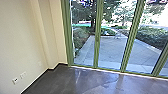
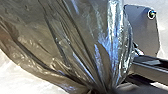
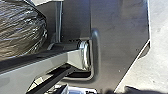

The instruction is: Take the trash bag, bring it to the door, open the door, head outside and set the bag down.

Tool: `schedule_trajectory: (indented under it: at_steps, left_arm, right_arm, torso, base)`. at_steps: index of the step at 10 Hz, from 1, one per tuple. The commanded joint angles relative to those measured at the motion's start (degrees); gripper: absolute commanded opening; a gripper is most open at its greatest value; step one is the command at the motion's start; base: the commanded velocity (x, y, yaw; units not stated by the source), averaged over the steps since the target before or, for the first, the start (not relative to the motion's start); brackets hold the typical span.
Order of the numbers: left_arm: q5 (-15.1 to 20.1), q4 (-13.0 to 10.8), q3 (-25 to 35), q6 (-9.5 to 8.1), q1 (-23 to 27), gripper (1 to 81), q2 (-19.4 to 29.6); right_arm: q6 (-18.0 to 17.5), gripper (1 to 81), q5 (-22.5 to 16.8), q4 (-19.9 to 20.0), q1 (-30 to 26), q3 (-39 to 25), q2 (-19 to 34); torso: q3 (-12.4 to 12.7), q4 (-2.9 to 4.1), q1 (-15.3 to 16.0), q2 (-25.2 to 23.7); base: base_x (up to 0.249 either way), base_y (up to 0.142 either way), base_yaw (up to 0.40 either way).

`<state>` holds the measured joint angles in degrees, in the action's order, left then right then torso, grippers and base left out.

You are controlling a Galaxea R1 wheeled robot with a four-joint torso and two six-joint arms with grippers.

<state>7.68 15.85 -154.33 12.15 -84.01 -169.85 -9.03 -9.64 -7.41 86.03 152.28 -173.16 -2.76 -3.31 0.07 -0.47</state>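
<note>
Bag [image 2: 67, 45] folds converge on left gripper [image 2: 103, 91], looks clamped on them, so left's the near side; door [image 1: 97, 47] ahead, can't tell right gripper's state.

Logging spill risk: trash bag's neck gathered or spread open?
Gathered. In the left wrist view, creases of the trash bag run together into one bunched spot. Whether it's tied, I cannot tell.

Daylight through glass doors [image 1: 113, 47], indoor side dimmer.
Floor [image 1: 100, 82] has soft glare; trash bag [image 2: 62, 37] shows bluish highlights (fine detail smeared); pale ground near white.
</note>
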Motion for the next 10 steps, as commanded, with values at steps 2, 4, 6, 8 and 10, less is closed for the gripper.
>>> schedule_trajectory:
  at_steps: [2,4,6,8,10]
  left_arm:
    - [4.0,-0.2,-0.1,0.41,2.8,1.0,0.0]
    - [4.0,-0.2,-0.1,0.41,2.8,1.0,-0.1]
    - [4.0,-0.3,-0.2,0.41,2.8,1.0,-0.1]
    - [4.0,-0.3,-0.2,0.41,2.8,1.0,-0.1]
    - [4.0,-0.3,-0.2,0.41,2.8,1.0,-0.1]
  right_arm:
    - [0.2,81.1,-3.7,-0.1,-2.6,-0.2,-0.1]
    - [0.2,81.1,-3.7,-0.1,-2.6,-0.2,-0.1]
    - [0.2,81.1,-3.7,-0.1,-2.6,-0.2,-0.2]
    - [0.2,81.1,-3.7,-0.1,-2.7,-0.2,-0.3]
    - [0.2,81.1,-3.7,-0.2,-2.7,-0.2,-0.4]
  torso:
    - [0.0,0.00,0.0,0.0]
    - [0.0,0.00,0.0,0.0]
    - [0.0,0.00,0.0,0.0]
    - [0.0,0.00,0.0,0.0]
    - [0.0,0.00,0.0,0.0]
  base:
    - [0.000,0.000,-0.337]
    - [0.000,0.000,-0.324]
    - [0.000,0.000,-0.323]
    - [0.000,0.000,-0.323]
    - [0.000,0.000,-0.326]
